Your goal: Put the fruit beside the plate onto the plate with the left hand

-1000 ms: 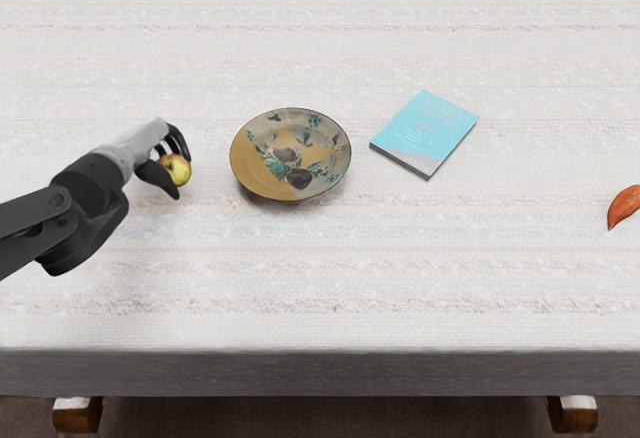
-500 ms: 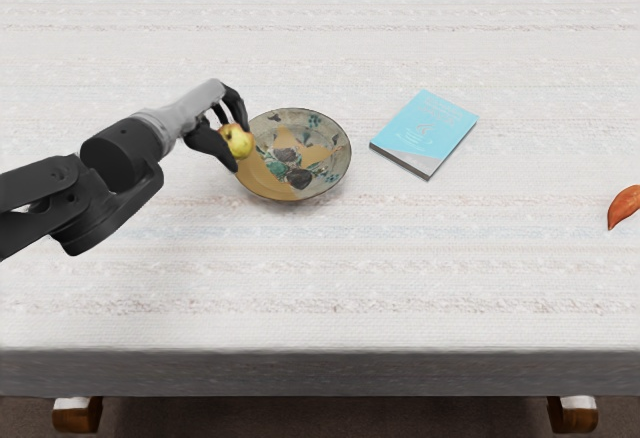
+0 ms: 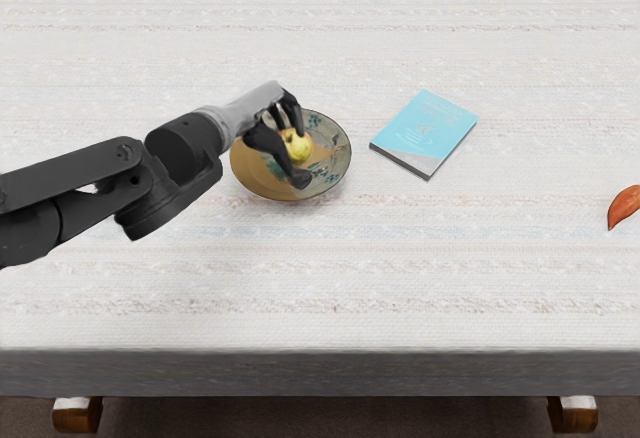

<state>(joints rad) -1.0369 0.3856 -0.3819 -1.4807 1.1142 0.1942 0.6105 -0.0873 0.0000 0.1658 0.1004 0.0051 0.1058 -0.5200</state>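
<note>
A small yellow-green apple [image 3: 297,144] with a reddish blush sits in my left hand [image 3: 283,136], whose dark fingers are curled around it. The hand hovers over the middle of the ochre plate [image 3: 328,163], which has a painted leaf pattern. The left arm reaches in from the left edge and hides the plate's left rim. Whether the apple touches the plate I cannot tell. My right arm does not show.
A light blue book [image 3: 424,132] lies right of the plate. An orange-red object [image 3: 624,205] pokes in at the right edge of the table. The table's front edge runs along the bottom.
The left hand has carried the apple rightward, from the table left of the plate, past the plate's left rim, to above the plate's middle.
</note>
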